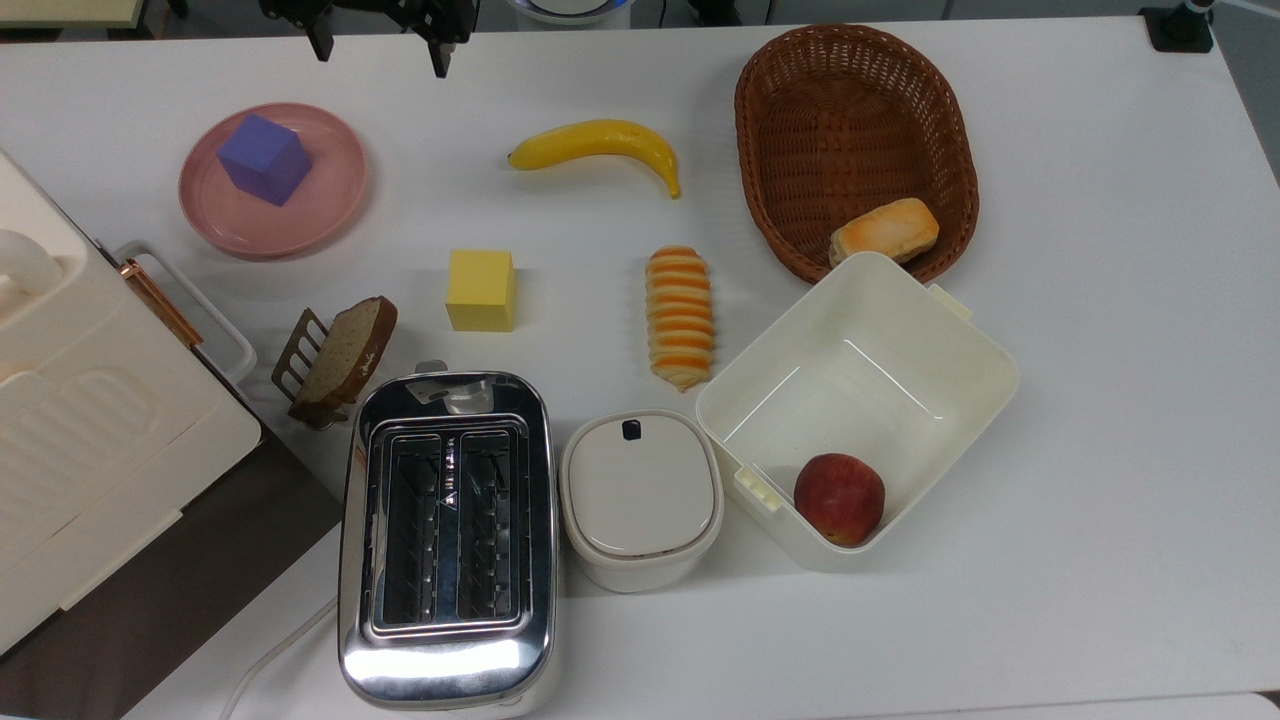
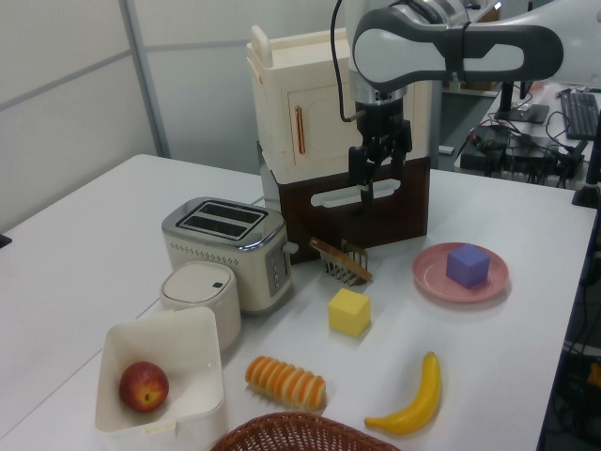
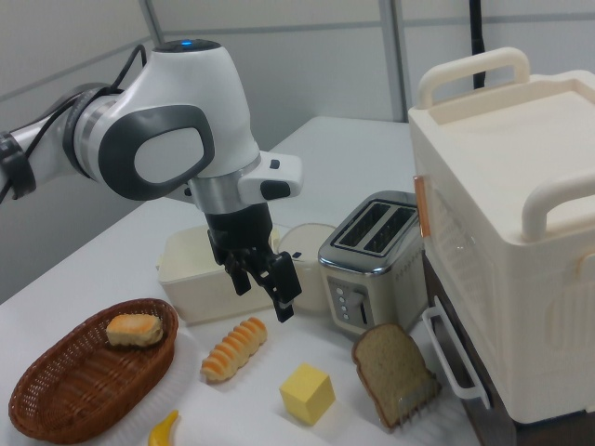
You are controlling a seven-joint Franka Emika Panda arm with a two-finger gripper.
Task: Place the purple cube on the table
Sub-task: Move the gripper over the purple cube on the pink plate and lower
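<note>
On the white worktop (image 1: 1100, 400), top view's upper left: round pink plate (image 1: 330, 200) carrying the purple cube (image 1: 264, 159), cube resting flat near the plate's middle. Pincer (image 2: 367, 176): raised well above the worktop, fingers spread with nothing between them; in the left view it hangs before the cream cabinet (image 2: 310, 103). Yellow cube (image 1: 481, 290): near the worktop's middle, just beside a bread slice (image 1: 346, 350) in a small rack. Banana (image 1: 600, 145): between plate and wicker basket (image 1: 780, 130), which holds a bun (image 1: 885, 231). Striped pastry (image 1: 680, 316), chrome toaster (image 1: 446, 535), lidded cream pot (image 1: 641, 495), and open cream box (image 1: 960, 350) holding an apple (image 1: 839, 498).
</note>
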